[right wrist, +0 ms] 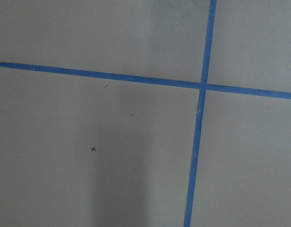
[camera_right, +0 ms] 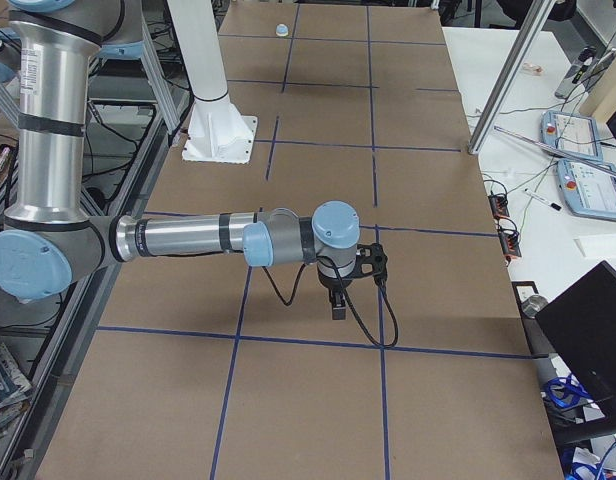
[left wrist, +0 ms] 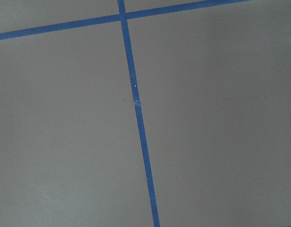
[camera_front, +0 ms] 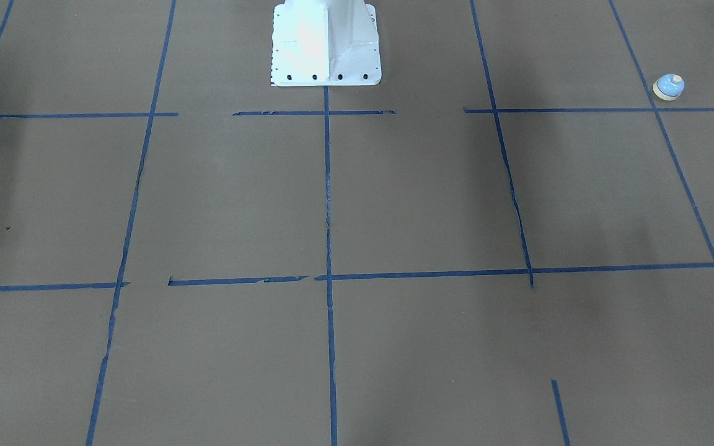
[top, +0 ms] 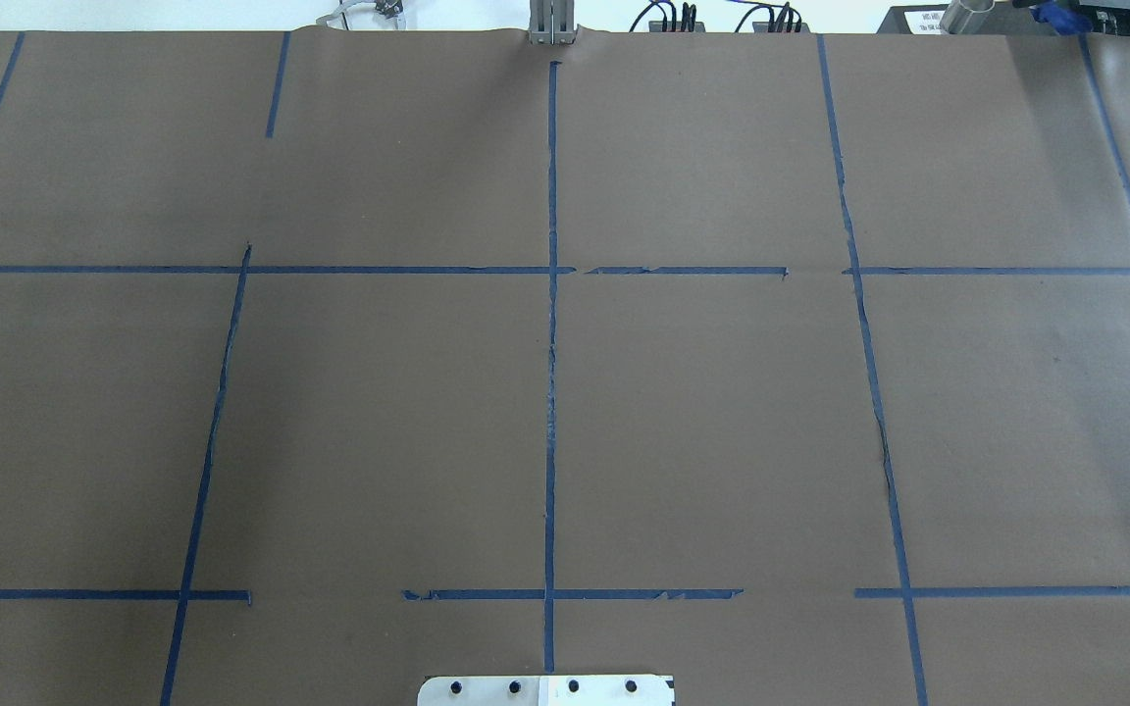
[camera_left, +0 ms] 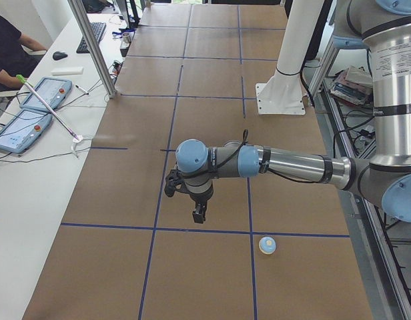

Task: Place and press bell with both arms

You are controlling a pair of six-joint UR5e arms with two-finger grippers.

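Two arms are stretching out low over the brown table (camera_front: 394, 198), one at each end of it, either side of the white pedestal (camera_front: 326, 43). In the left-side view the left arm (camera_left: 292, 165) is reaching across the blue tape lines (camera_front: 327, 186), and the left gripper (camera_left: 199, 215) is hanging pointed down above the surface; whether its jaws are parted or closed cannot be told from this view. The bell (camera_front: 669, 87) is sitting upright on the table at the robot's left end, just beside a tape crossing, near the left gripper but clear of it and touching neither arm. In the right-side view the right arm (camera_right: 188, 240) is lying level over the table, and the right gripper (camera_right: 338, 308) is hanging pointed down above a tape line, well apart from the bell at the far end; its jaw state cannot be told either. Both wrist cameras are looking at brown surface and crossing tape
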